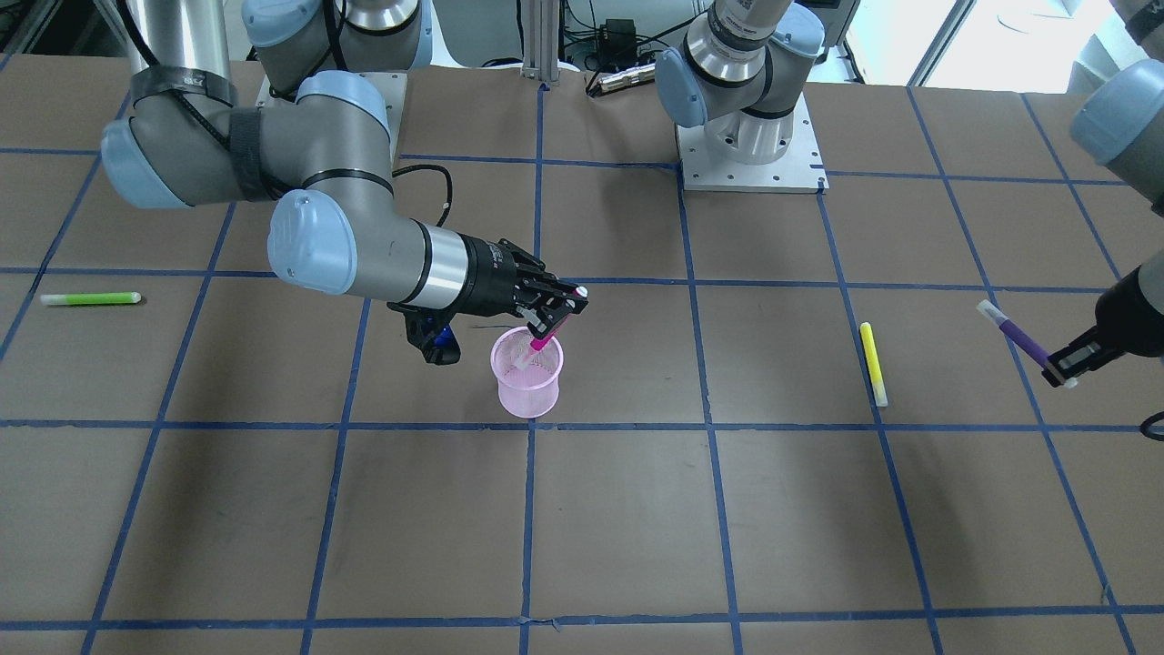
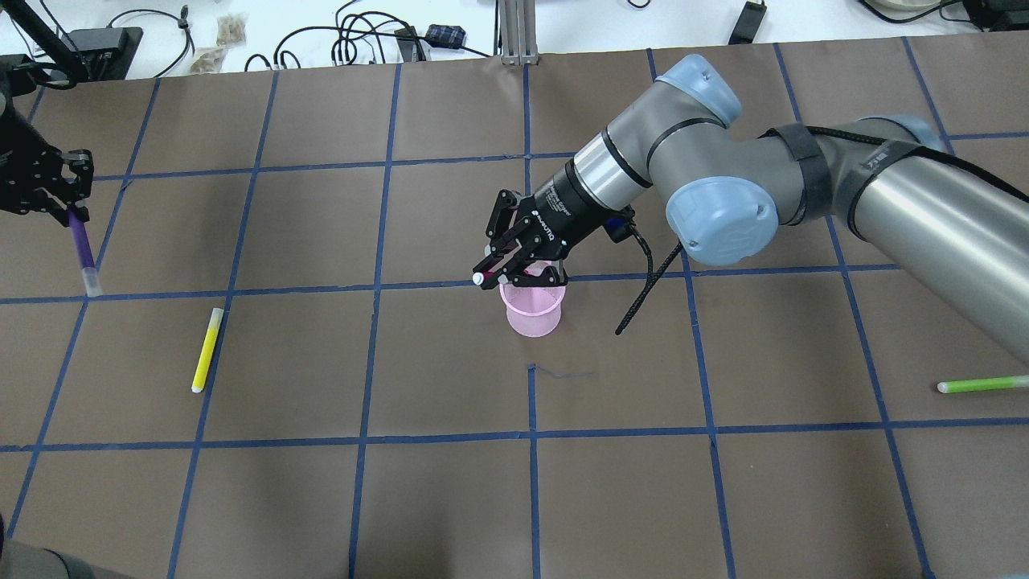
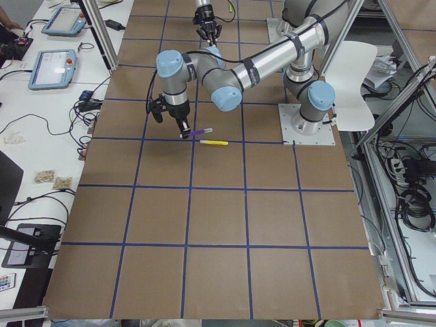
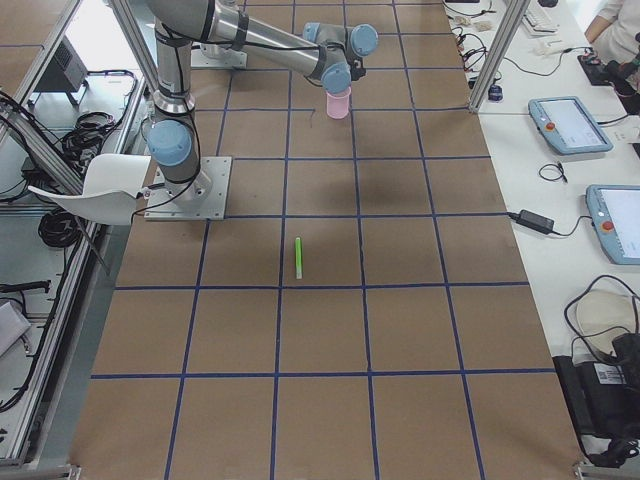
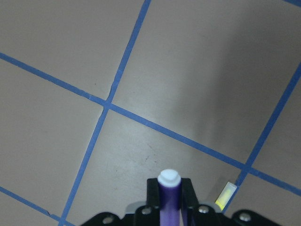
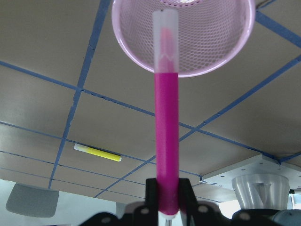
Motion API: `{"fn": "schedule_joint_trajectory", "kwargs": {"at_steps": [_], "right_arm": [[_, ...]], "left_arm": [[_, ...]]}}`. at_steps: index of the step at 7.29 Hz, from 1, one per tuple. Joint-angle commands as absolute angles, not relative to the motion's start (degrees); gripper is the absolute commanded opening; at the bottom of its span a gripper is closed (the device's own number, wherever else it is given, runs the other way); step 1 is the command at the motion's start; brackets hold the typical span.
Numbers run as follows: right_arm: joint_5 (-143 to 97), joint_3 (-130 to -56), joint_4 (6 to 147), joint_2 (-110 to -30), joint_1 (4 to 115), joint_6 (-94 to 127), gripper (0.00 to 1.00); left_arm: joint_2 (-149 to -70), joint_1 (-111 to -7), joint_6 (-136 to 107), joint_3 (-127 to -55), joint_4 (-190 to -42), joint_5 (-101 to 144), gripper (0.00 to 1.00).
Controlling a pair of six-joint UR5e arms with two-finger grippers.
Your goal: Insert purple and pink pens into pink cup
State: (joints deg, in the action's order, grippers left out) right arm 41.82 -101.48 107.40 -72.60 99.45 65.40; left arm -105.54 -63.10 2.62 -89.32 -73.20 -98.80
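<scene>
Over brown gridded table [image 1: 637, 528], clamps pink pen [image 1: 543, 343] in right gripper [image 1: 556, 320], cap inside pink cup [image 1: 529, 387] beneath; clamps purple pen [image 1: 1023, 337] in left gripper [image 1: 1062, 371], well apart.

— What are your arms like?
— Grey tubes, both of them. My right arm [image 1: 382, 246] has pale blue caps [image 1: 309, 246] on its joints and black straps [image 1: 245, 155] wrapped round the upper tube.
— Any wiring?
— A black cable [image 2: 641, 301], thin and braided, hangs out by that wrist.
— And the hands?
— Black, with two fingers each. My right hand [image 1: 562, 311] has white lettering on its body, a silver ring [image 1: 446, 264] behind it and a white dot [image 1: 582, 291] on one fingertip. My left hand [image 2: 71, 211] shows round screw heads [image 5: 202, 209] on its front.
— What do you stand on?
— Pale square plates [image 1: 800, 168], with screw holes along the edges.
</scene>
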Motion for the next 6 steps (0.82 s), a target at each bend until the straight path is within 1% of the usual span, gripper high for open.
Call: {"fn": "schedule_joint_trajectory", "kwargs": {"at_steps": [1,2,3,6], "right_arm": [[42.18,-101.60,107.67,-72.33,98.88,64.60,0.27],[42.71,-101.69,107.75,-72.33,98.79,64.69,0.61],[45.24,-101.43,107.75,-72.42,98.79,64.77,1.00],[49.54,-100.55,109.87,-74.34,95.91,61.28,1.00]], "left_arm": [[-105.03,-68.18,-5.06,-89.30,-73.04,-98.96,0.00],[-105.03,-69.77,-6.40,-89.30,-72.95,-100.18,0.00],[-105.20,-71.18,-6.94,-89.38,-72.95,-102.54,0.00],[-105.56,-74.69,-11.33,-89.39,-71.82,-103.01,0.00]]}}
